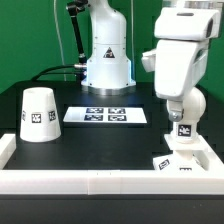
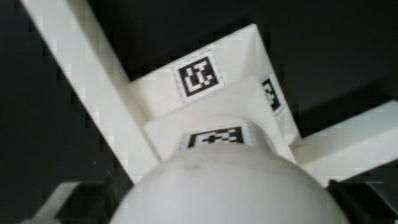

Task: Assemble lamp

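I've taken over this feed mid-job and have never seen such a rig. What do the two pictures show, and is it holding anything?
The machine is a single robot arm ending in a two-finger gripper. One picture comes from a camera off the arm that sees the whole black table. The other comes from a camera on the wrist, looking past the gripper. On the table, the cone shade stands at the exterior view's left, the flat marker board lies mid-table, and the square base sits at the right. The gripper appears to hold the bulb above the base.
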{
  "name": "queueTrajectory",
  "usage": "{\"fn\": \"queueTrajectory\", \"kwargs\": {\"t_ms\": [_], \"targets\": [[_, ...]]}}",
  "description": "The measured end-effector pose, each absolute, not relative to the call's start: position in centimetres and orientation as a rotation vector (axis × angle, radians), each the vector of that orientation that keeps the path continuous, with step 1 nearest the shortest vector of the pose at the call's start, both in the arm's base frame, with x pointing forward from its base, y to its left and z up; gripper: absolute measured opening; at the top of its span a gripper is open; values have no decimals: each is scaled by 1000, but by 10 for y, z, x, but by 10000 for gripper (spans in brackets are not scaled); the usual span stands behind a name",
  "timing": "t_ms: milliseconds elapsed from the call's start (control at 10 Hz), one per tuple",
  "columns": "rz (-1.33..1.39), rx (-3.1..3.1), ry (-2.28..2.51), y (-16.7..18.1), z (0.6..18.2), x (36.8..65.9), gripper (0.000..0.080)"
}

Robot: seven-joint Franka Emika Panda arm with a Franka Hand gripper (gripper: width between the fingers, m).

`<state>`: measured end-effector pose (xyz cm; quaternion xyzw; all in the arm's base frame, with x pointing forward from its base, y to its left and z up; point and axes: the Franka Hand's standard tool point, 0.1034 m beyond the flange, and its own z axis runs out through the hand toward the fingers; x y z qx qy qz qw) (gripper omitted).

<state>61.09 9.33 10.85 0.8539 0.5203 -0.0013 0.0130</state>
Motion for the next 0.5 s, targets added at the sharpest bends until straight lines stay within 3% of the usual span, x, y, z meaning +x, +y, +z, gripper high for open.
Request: {"fn": "queueTrajectory", "kwargs": {"t_ms": [500], "targets": [[10, 2957, 974, 98, 108, 610, 576]]}}
